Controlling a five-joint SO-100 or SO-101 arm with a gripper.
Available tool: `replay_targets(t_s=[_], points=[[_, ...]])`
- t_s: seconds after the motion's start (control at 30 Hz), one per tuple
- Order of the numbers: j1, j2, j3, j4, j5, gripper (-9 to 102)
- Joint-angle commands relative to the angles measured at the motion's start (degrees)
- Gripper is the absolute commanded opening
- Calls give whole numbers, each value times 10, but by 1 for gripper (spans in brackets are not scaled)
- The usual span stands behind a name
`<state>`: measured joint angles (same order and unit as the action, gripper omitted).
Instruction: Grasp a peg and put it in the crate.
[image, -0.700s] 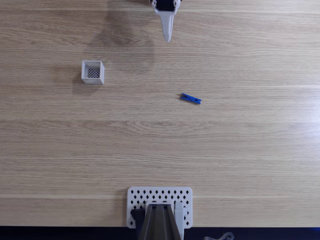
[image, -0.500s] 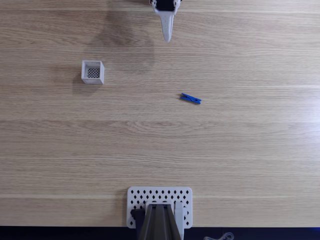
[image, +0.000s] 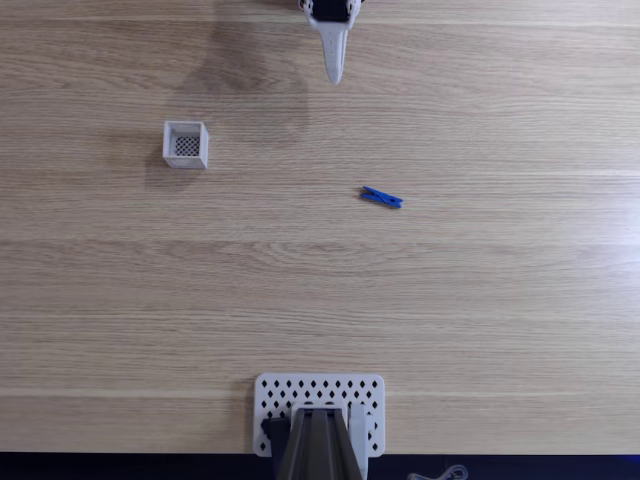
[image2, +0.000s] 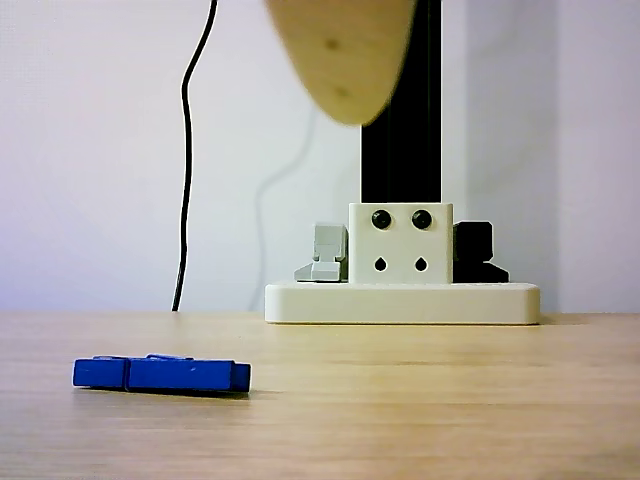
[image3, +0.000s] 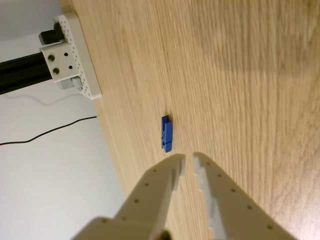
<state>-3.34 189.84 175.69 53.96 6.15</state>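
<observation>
In the wrist view the cream gripper (image3: 189, 159) enters from the bottom edge, its two fingers nearly together with only a narrow slit between the tips, holding nothing. Just beyond those tips the blue peg (image3: 166, 133) lies flat on the wooden table (image3: 235, 75), its long axis running roughly up and down that frame. In the fixed view the gripper (image: 333, 74) hangs at top centre, the peg (image: 381, 197) sits right of centre, tilted slightly down to the right, and the white crate (image: 186, 144) stands upright at upper left, well apart from both. A white perforated plate (image: 319, 396) occupies bottom centre.
</observation>
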Motion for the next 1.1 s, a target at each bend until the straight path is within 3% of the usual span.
replay_targets(t_s=[0.0, 0.47, 1.07], points=[[-6, 11, -10, 0, 7, 0], [-5, -41, -40, 2, 7, 0], [-5, -674, -479, 1, 2, 0]])
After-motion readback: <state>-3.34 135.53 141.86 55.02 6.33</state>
